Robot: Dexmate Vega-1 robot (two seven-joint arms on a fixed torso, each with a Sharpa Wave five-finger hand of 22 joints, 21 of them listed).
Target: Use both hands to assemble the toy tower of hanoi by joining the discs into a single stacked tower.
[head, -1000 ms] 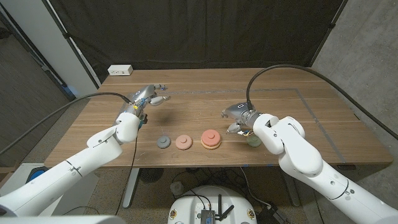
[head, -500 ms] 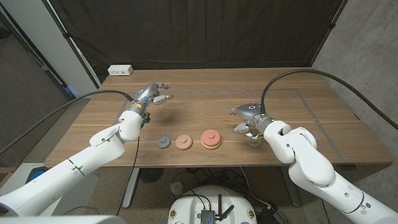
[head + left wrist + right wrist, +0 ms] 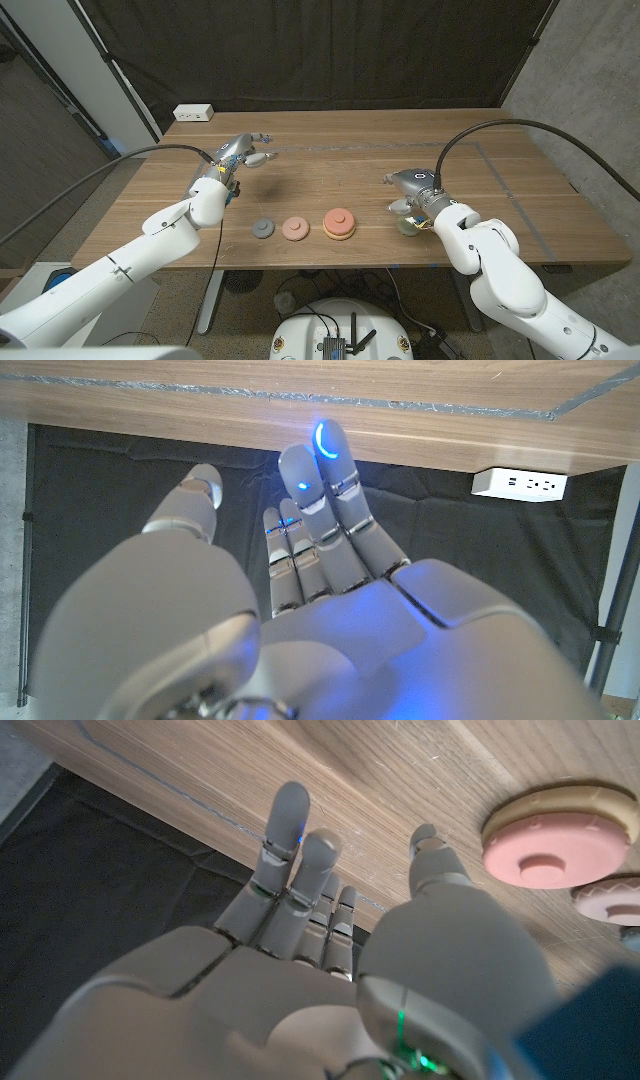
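Note:
Near the table's front edge lie a small grey disc (image 3: 262, 229), a pink disc (image 3: 295, 229) and a red-pink disc stacked on a yellow one (image 3: 339, 224). The right wrist view shows that stack (image 3: 560, 840) and the pink disc (image 3: 615, 898) too. A greenish disc (image 3: 407, 227) lies to the stack's right, partly hidden by my right forearm. My right hand (image 3: 411, 185) hovers just behind it, fingers (image 3: 292, 825) stretched out, holding nothing. My left hand (image 3: 243, 153) is raised over the table's back left, fingers (image 3: 325, 470) apart and empty.
A white power strip (image 3: 194, 113) lies at the table's back left corner and appears in the left wrist view (image 3: 520, 484). Thin tape lines (image 3: 500, 170) mark the wooden table (image 3: 330, 160) on the right. A dark curtain hangs behind.
My right hand has moved to the right, away from the stack, and now hovers behind the greenish disc. The left hand has barely moved. The discs lie as before.

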